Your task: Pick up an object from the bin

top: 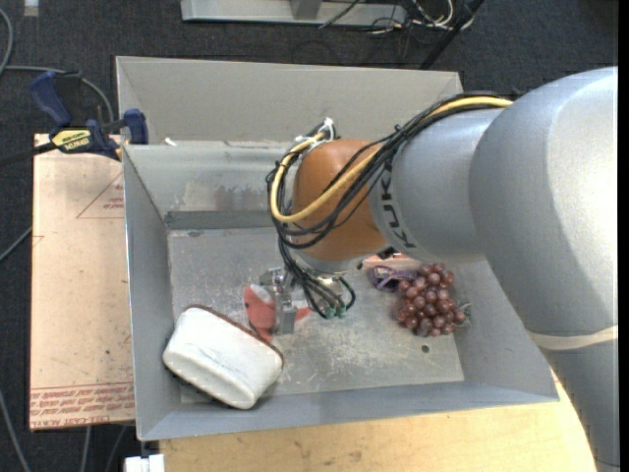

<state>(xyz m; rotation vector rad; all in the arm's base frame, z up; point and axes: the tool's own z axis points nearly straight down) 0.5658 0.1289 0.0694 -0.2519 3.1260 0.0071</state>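
1. The arm (491, 185) reaches into the grey metal bin (147, 293) from the right. Its orange wrist cover (329, 200) hangs over the middle of the bin floor.
2. The claw (286, 311) is down low at the floor, a little left of centre and towards the near side.
3. A small red object (259, 310) lies right at the claw, on its left side. Its shape is partly hidden by the claw.
4. Whether the claw is clenched or released cannot be told, nor whether it grasps the red object.
5. A white rounded block (222, 357) lies in the near left corner, just near of the red object and the claw.
6. A bunch of dark red grapes (428, 301) lies on the right of the floor, well apart from the claw.
7. A small purple piece (385, 275) lies just beside the grapes, on their far left side.
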